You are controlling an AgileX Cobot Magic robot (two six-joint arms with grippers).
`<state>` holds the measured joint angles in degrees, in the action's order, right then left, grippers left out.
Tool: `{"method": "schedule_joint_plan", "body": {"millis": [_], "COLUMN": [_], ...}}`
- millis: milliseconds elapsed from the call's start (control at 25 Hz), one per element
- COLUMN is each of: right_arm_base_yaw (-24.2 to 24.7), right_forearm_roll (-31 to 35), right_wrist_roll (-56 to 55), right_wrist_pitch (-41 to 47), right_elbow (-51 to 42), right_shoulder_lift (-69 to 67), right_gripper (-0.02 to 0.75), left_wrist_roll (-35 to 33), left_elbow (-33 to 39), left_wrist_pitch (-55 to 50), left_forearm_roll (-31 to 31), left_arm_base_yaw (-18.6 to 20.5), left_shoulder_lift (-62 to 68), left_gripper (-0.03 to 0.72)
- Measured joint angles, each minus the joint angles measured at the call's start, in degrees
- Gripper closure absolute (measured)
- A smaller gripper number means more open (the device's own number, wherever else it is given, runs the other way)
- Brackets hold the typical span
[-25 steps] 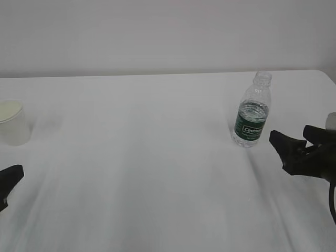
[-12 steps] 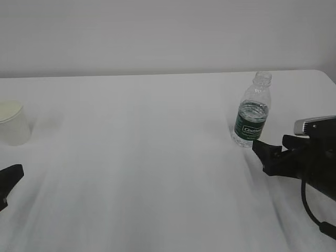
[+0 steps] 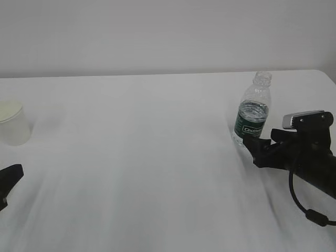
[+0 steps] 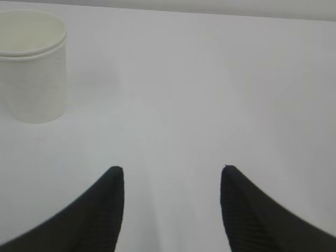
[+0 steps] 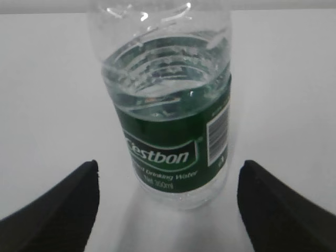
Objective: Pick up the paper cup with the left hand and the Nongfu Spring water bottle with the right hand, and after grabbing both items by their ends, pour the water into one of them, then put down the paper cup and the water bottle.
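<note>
The small clear ribbed plastic bottle with a dark green label (image 3: 252,111) stands upright at three o'clock on the white surface (image 3: 147,157), water (image 5: 163,73) filling it to above the label. The right black claw (image 3: 252,144) sits open just before its base, not touching. The small cream paper cup (image 3: 12,123) stands at nine o'clock; the left black claw (image 4: 172,181) is open, well short of it.

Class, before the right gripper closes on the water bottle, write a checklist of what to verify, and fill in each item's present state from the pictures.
1. Right gripper open wide: ok.
2. Water bottle centred ahead of the jaws, not yet between them: ok.
3. Bottle upright on the table: ok.
4. Neck capless for pouring: ok.
5. Left gripper open, paper cup ahead to its left, not lined up: not ok.
6. Cup empty: cannot tell.
</note>
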<state>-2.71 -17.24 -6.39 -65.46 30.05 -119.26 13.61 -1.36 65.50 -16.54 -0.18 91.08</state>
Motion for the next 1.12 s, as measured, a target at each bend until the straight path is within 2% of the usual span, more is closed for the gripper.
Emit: {"method": "schedule_joint_plan", "body": {"millis": [1120], "right_arm_base_yaw": [0.0], "right_forearm_roll": [-3.2], "right_wrist_roll": [-3.34], "right_wrist_pitch": [-0.11], "right_elbow": [13.77], "right_shoulder_lift": [-6.69], "right_gripper": [0.113], "left_wrist_roll": [0.0], "left_elbow": [0.0], "left_wrist_pitch": [0.09], "left_forearm_roll": [1.62], "left_arm_base_yaw": [0.0], "left_shoulder_lift": [0.08], "left_gripper": [0.271]}}
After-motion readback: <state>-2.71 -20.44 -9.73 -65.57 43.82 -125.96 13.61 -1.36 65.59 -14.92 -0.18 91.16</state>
